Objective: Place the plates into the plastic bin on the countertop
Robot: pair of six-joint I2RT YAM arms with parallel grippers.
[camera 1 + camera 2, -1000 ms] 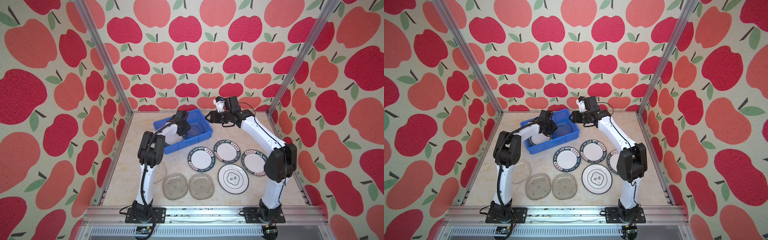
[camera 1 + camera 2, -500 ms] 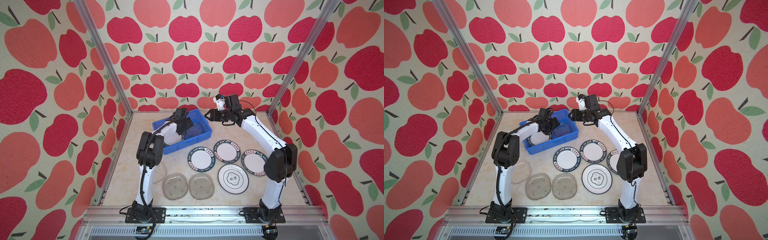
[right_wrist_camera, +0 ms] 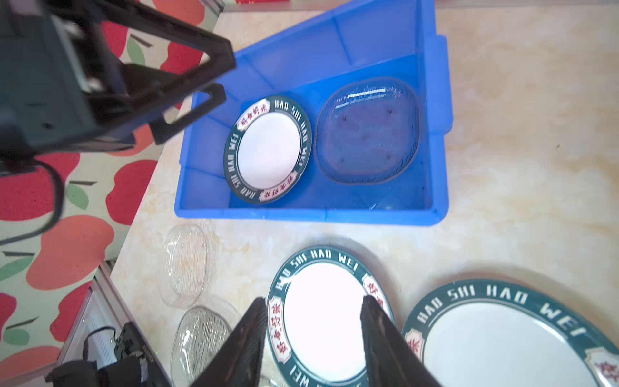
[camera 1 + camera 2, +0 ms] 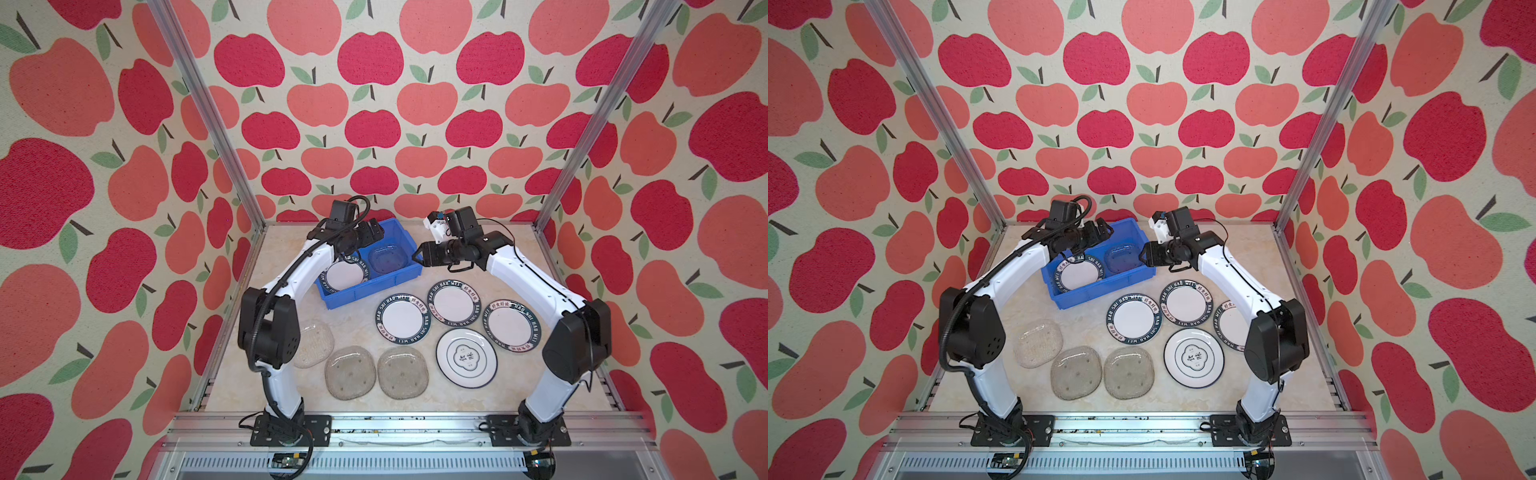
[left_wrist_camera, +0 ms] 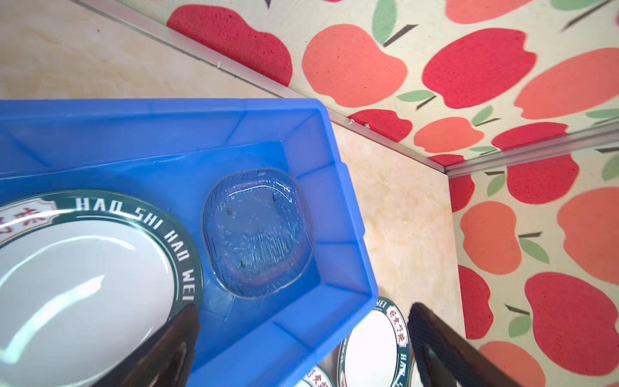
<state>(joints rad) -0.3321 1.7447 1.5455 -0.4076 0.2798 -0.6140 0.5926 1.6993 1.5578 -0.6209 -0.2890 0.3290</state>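
Blue bin [image 4: 374,291] at counter's [image 4: 457,399] back holds lettered plate [image 4: 343,275], glass plate [image 4: 388,258]. Left tool [image 4: 376,233] wide open above it, right tool [image 3: 313,303] half open beside; both empty. Release looks done; next, rim-grip a loose plate [image 4: 402,318].

A staged robot test booth: aluminium rails [image 4: 202,104] frame apple-print walls [image 4: 374,124] around a marble-look countertop [image 4: 353,328]

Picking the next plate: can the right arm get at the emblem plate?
Probably yes: the emblem plate lies uncovered on the countertop on that arm's side, and the right gripper is open and empty.
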